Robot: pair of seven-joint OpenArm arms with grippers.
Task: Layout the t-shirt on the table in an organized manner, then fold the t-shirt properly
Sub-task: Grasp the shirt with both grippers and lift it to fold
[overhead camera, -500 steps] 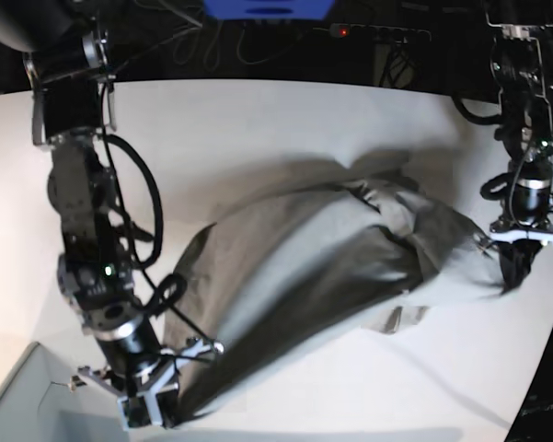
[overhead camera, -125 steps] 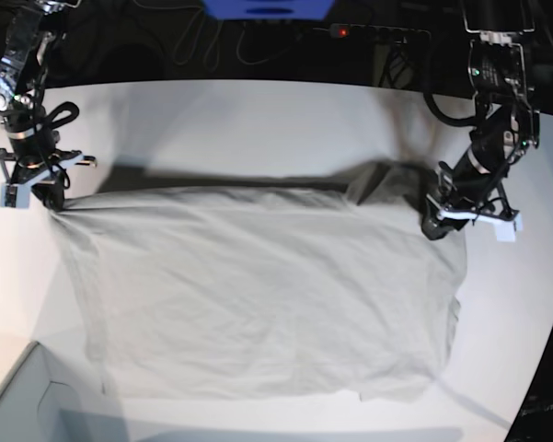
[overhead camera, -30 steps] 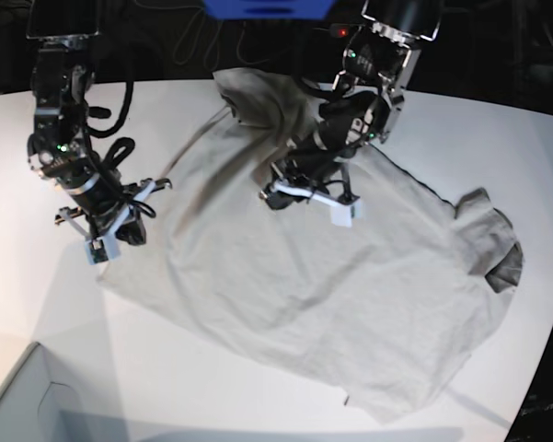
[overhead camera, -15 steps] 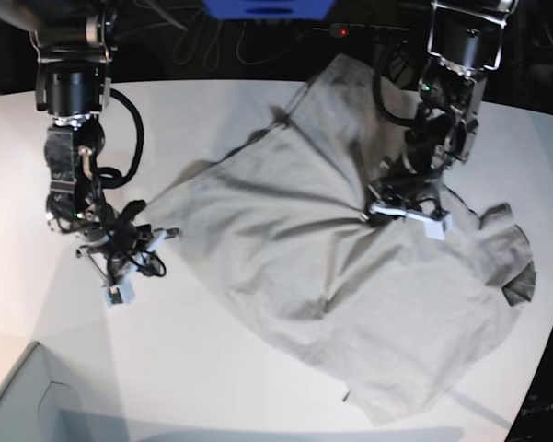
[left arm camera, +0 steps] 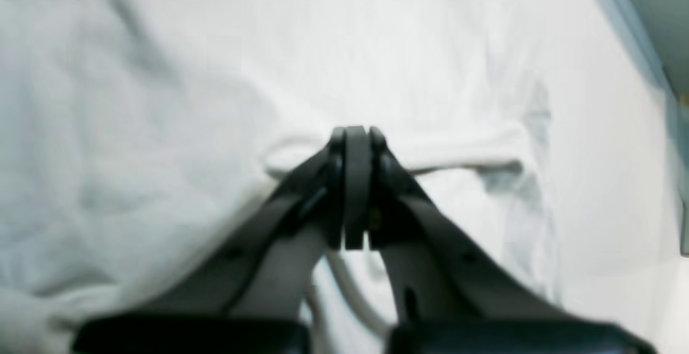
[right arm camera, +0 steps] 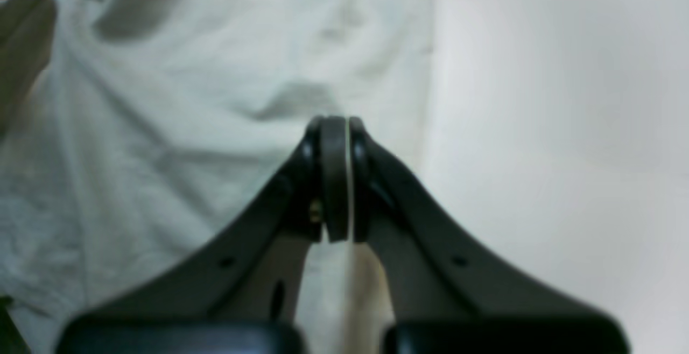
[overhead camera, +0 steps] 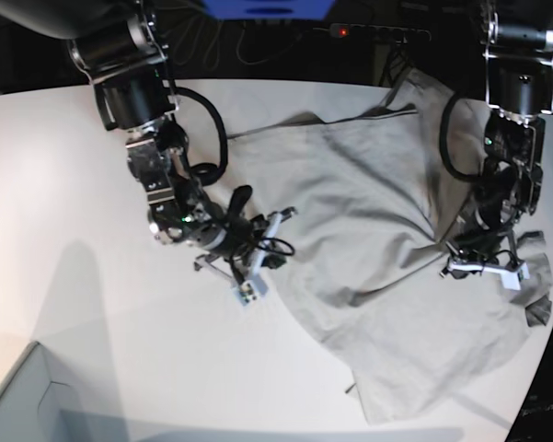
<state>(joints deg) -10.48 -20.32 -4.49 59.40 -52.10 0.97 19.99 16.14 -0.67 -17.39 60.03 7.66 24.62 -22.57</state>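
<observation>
Base view: the table (overhead camera: pixel 64 184) is seen to fill most of the frame, its curved far edge set against a dark background. The t-shirt (overhead camera: pixel 368 239) is spread in loose folds over the right half of the table, reaching from the far edge down toward the near right edge, with creases drawn toward the two grip points. A grey box corner (overhead camera: pixel 18 405) is visible at the near left corner.

The right gripper (overhead camera: pixel 258 247) is positioned at the shirt's left edge, near the middle of the table. In the right wrist view its jaws are seen pressed together on the shirt (right arm camera: pixel 161 128), a thin layer of cloth being pinched between the pads, with bare table (right arm camera: pixel 565 101) lying just to one side.

The left gripper (overhead camera: pixel 481 265) is positioned near the right edge of the table. In the left wrist view its jaws are closed together on a bunched fold of the shirt (left arm camera: pixel 161 74), the fabric being gathered into a ridge at the fingertips.
</observation>
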